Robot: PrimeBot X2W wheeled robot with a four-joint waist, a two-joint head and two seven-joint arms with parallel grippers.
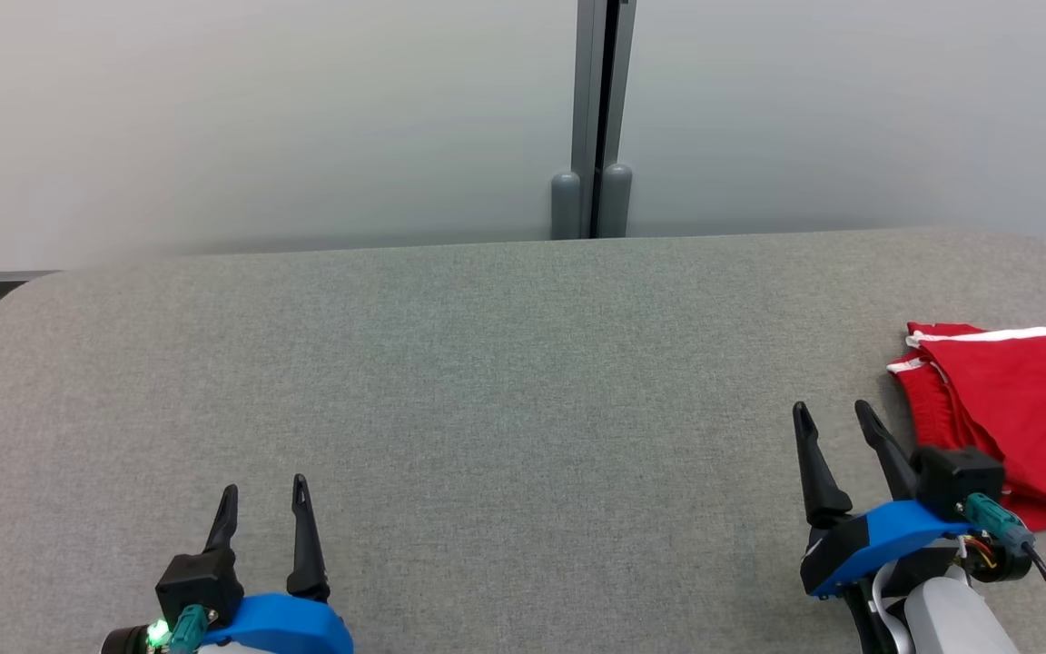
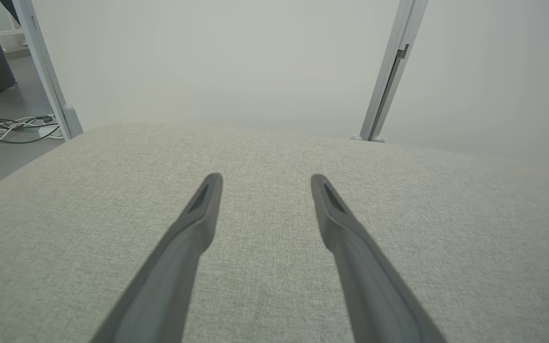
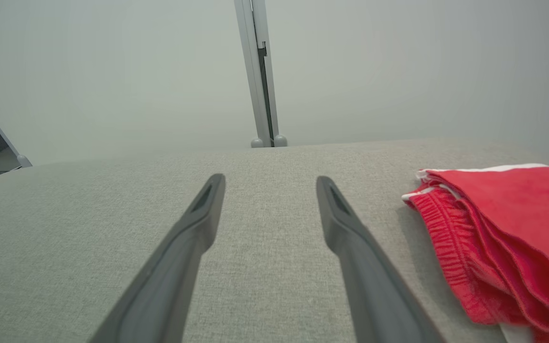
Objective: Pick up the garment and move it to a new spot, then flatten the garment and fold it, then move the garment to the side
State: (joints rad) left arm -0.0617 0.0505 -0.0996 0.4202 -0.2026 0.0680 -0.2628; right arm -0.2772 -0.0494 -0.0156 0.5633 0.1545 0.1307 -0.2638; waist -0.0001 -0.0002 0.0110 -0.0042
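The garment [image 1: 1022, 409] is red with white trim and lies folded at the right edge of the grey fabric table [image 1: 505, 381]. In the right wrist view the garment [image 3: 508, 238] shows its ribbed waistband to the right of the fingers. My right gripper [image 1: 833, 413] hovers just left of the garment, open and holding nothing; the same gripper [image 3: 270, 183] points across bare fabric in its own view. At the lower left my left gripper [image 1: 263, 488] is open and empty, far from the garment. Its own view shows the left gripper [image 2: 266, 181] over plain fabric.
A pale partition wall with a grey post [image 1: 600, 118] runs along the table's far edge. Cables [image 2: 3, 128] lie on the floor beyond the table's left end. The table's rounded far-left corner [image 1: 24, 291] drops to the floor.
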